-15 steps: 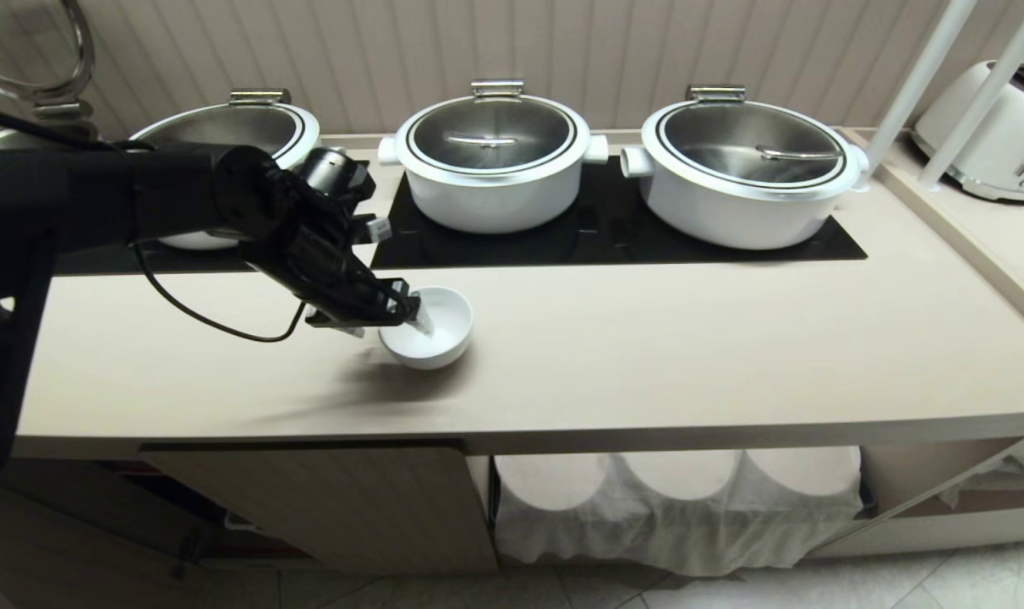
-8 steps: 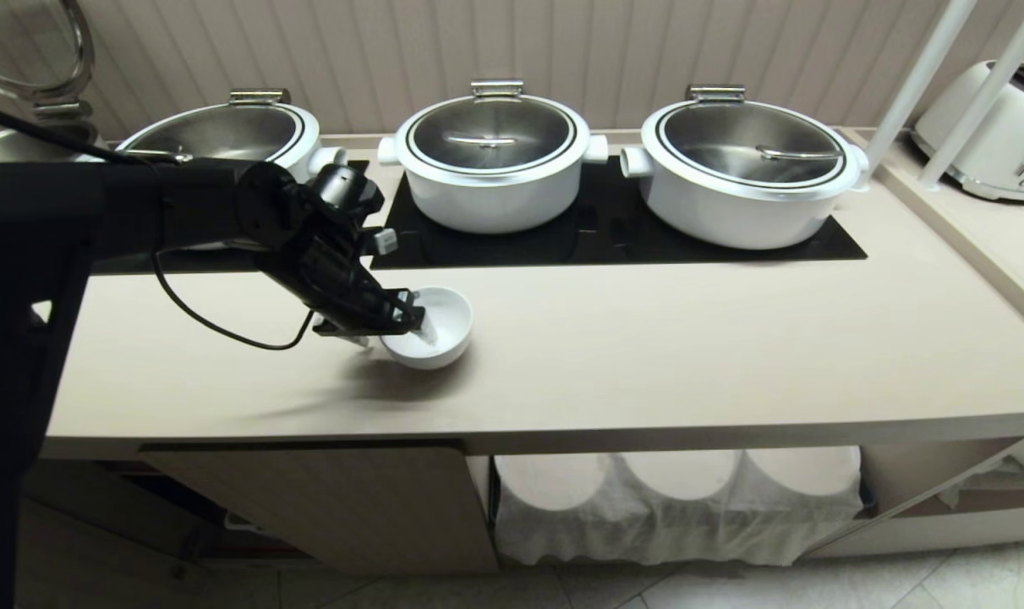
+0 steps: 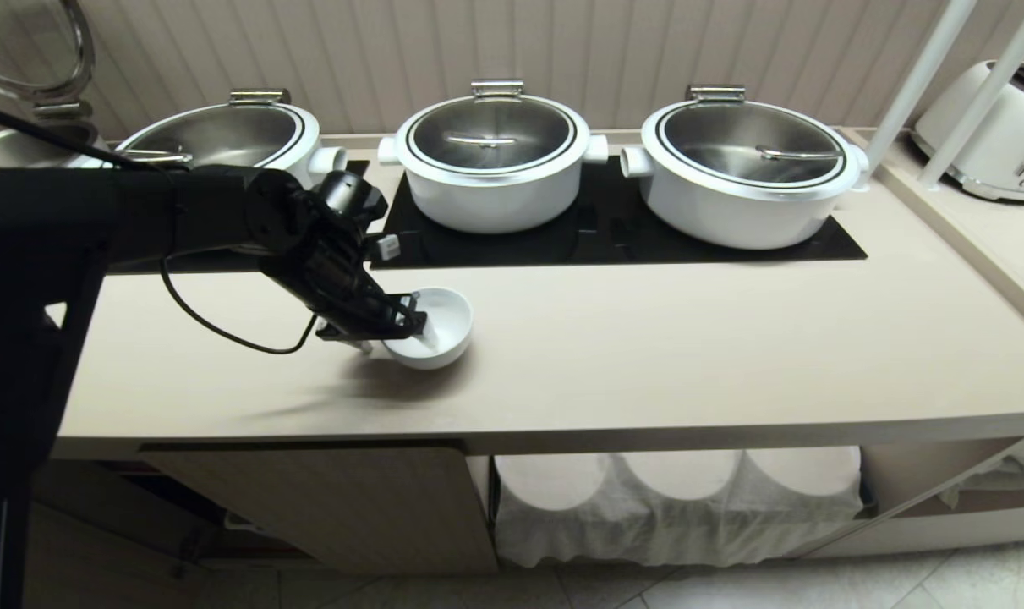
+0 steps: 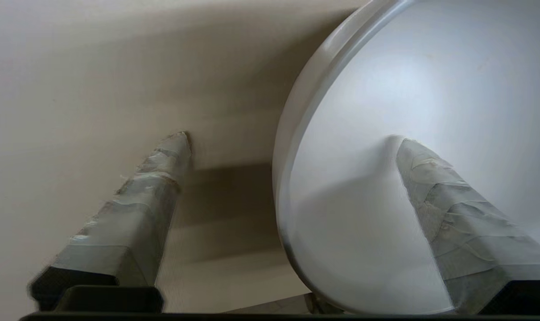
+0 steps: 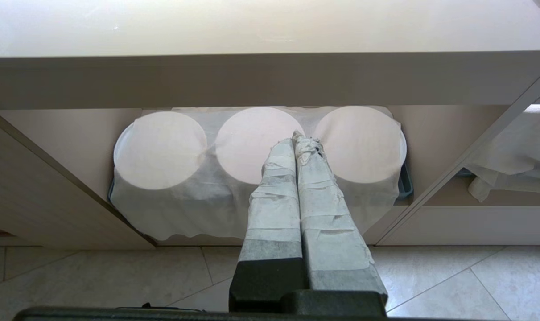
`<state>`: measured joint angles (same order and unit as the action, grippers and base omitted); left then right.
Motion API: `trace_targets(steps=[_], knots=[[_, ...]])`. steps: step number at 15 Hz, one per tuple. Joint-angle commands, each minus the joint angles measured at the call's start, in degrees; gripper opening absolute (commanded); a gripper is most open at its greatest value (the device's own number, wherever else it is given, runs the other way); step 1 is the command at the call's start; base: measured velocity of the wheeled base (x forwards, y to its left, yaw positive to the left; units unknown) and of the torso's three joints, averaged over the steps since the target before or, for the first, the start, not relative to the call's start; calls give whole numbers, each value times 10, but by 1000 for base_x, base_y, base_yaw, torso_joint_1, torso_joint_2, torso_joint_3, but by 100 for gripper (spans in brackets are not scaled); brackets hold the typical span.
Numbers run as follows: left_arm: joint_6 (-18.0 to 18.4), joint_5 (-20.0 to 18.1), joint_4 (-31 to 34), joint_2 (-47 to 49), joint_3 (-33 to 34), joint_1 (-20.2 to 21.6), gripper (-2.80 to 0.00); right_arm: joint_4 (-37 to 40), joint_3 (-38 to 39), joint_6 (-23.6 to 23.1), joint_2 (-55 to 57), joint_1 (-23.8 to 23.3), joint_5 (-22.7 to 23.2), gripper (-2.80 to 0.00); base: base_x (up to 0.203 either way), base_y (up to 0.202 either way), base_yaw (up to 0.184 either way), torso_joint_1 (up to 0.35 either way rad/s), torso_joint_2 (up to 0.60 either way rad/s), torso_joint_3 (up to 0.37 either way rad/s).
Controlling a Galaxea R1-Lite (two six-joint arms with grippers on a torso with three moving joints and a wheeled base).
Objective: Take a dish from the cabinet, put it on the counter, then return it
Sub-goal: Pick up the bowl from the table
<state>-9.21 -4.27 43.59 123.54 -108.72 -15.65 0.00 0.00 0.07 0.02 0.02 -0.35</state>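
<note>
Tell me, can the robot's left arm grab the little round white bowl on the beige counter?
Probably yes. The left gripper is open and straddles the little round white bowl's rim, one finger inside, one outside over the beige counter.

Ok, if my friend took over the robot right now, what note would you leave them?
Left pincer: open, straddling the bowl's rim, one finger inside, one outside.
Right pincer: shut, empty, parked low before the cloth-covered plates.
Bowl: standing on the counter, in front of the pots.
Done: bowl is out and set down.
Left: close on the rim, lift, and put it back in the cabinet.
</note>
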Motion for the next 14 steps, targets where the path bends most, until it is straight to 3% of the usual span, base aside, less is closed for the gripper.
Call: trace_targets(steps=[1,7,11,14], knots=[[-6,0,3,3,0,0,-280,0,0,0,0,0,0,-280,0,0,0,0,0,0],[-10,0,1,7,-3,3,-280,0,0,0,0,1,0,-280,0,0,0,0,0,0],[-57,0,2,2,-3,1,-280,0,0,0,0,0,0,-280,0,0,0,0,0,0],[-68,1,3,-5,-1,2,-280,0,0,0,0,0,0,-280,0,0,0,0,0,0]])
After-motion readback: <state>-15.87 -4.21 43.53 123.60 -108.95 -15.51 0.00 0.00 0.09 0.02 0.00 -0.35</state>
